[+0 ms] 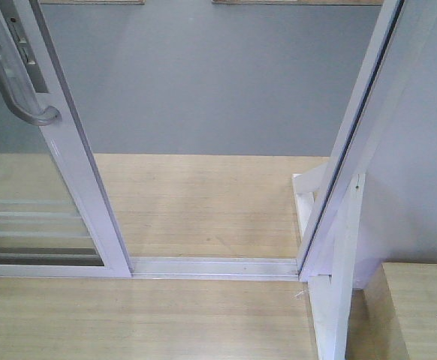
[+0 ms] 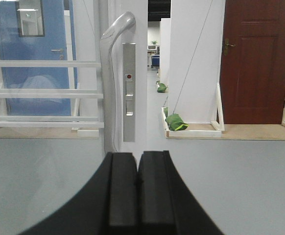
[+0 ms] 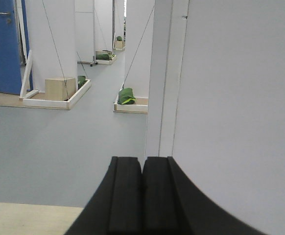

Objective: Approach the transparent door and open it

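The transparent door [image 1: 79,169] stands at the left of the front view, slid aside from the white jamb [image 1: 354,142] at the right, with a wide gap between them. Its curved grey handle [image 1: 12,79] is at the upper left. In the left wrist view the door's frame [image 2: 110,73] with the handle [image 2: 114,34] and lock plate [image 2: 129,90] stands straight ahead, beyond my left gripper [image 2: 137,154], which is shut and empty. My right gripper [image 3: 142,159] is shut and empty, facing the white jamb [image 3: 164,78] and wall. Neither gripper shows in the front view.
A white floor track [image 1: 215,268] runs across the opening. A white brace [image 1: 339,285] and a wooden box [image 1: 417,307] stand at the right. Beyond are grey floor [image 1: 203,82], white partitions with green sandbags [image 2: 176,122], a brown door [image 2: 252,58] and a blue door [image 2: 35,58].
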Motion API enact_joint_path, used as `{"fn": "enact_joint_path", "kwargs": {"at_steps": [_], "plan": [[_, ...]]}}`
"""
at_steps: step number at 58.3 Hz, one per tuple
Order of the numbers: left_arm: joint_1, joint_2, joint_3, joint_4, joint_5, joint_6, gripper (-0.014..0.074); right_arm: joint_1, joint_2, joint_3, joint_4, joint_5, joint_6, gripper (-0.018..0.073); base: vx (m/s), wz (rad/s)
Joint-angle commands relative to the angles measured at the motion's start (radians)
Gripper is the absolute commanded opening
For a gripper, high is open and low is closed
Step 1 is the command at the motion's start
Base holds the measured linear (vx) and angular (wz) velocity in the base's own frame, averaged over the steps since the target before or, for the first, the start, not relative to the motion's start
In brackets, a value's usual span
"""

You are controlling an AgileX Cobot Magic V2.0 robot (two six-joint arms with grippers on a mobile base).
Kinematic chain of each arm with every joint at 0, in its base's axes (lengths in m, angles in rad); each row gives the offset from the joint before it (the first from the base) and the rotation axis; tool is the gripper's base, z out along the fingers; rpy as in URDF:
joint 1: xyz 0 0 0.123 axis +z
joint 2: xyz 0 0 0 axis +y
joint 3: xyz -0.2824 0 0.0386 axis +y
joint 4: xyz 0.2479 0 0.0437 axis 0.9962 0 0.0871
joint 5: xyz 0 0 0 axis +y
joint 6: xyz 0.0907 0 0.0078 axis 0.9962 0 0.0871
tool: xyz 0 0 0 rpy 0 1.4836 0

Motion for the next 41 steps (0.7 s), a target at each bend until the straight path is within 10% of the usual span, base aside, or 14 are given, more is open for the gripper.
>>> {"fn": "enact_joint_path", "kwargs": {"at_steps": [1,41], "plan": [[-0.005,-0.011,0.025,-0.002,-0.079,-0.009,-0.0006,-0.004,-0.014,0.014,-0.006,-0.079,-0.003,-0.0006,0.0,0.0],[-0.005,-0.011,0.025,-0.002,-0.079,-0.009,-0.0006,-0.004,-0.014,0.014,-0.006,-0.079,-0.003,-0.0006,0.0,0.0]]}}
